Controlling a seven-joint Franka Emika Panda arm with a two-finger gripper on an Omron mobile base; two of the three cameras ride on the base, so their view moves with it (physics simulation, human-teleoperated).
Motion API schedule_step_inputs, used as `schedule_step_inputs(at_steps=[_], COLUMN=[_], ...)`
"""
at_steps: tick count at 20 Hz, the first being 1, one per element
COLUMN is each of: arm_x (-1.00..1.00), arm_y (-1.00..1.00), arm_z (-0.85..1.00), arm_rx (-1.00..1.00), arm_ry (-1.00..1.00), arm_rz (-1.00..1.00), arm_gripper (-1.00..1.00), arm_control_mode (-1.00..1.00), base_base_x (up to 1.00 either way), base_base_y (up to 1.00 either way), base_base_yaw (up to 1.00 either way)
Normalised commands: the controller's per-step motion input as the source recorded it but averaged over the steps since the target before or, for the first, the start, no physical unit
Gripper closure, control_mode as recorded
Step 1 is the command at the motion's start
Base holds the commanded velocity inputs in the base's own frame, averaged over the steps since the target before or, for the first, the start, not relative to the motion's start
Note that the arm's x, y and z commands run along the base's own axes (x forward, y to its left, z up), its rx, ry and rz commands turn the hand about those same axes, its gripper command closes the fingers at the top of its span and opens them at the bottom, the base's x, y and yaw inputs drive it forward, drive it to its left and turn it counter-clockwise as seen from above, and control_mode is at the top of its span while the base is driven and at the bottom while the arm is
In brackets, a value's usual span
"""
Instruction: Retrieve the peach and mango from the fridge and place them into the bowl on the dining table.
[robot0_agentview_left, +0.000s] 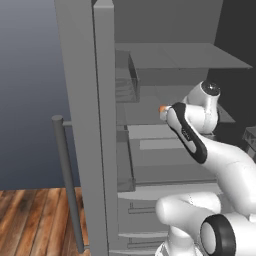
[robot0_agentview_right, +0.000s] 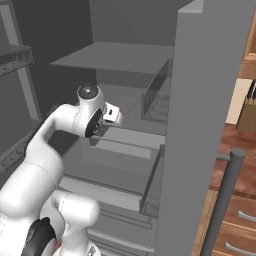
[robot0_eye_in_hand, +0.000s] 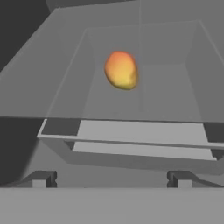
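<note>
The mango (robot0_eye_in_hand: 121, 71), yellow-orange with a red blush, lies on a grey shelf inside the open fridge (robot0_agentview_left: 80, 125), past the front lip of a shallow tray (robot0_eye_in_hand: 131, 138). My gripper (robot0_eye_in_hand: 111, 179) is open and points at the mango from some way off. Its two fingertips (robot0_eye_in_hand: 43, 178) stand wide apart with nothing between them. In the base views my arm reaches into the fridge at middle-shelf height, with the wrist (robot0_agentview_right: 90, 117) close to the shelf front. The peach, the bowl and the dining table are out of view.
The open fridge doors (robot0_agentview_right: 200, 125) with long bar handles (robot0_agentview_left: 67, 185) flank the arm on both sides. Door bins (robot0_agentview_left: 127, 77) jut inward. An upper shelf (robot0_agentview_right: 120, 57) hangs above the hand. A knife block (robot0_agentview_right: 247, 117) and wooden drawers (robot0_agentview_right: 240, 235) are at the right.
</note>
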Motion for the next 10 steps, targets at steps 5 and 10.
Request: schedule_step_inputs(at_steps=[5, 10], arm_x=[0.39, 0.33], arm_y=[-0.17, -0.11], arm_z=[0.00, 0.00], arm_rx=[0.00, 0.00], arm_ry=[0.00, 0.00], arm_rz=[0.00, 0.00], arm_gripper=[-1.00, -1.00], arm_control_mode=[-1.00, -1.00], base_base_x=[0.00, 0.00], base_base_y=[0.00, 0.00], base_base_yaw=[0.00, 0.00])
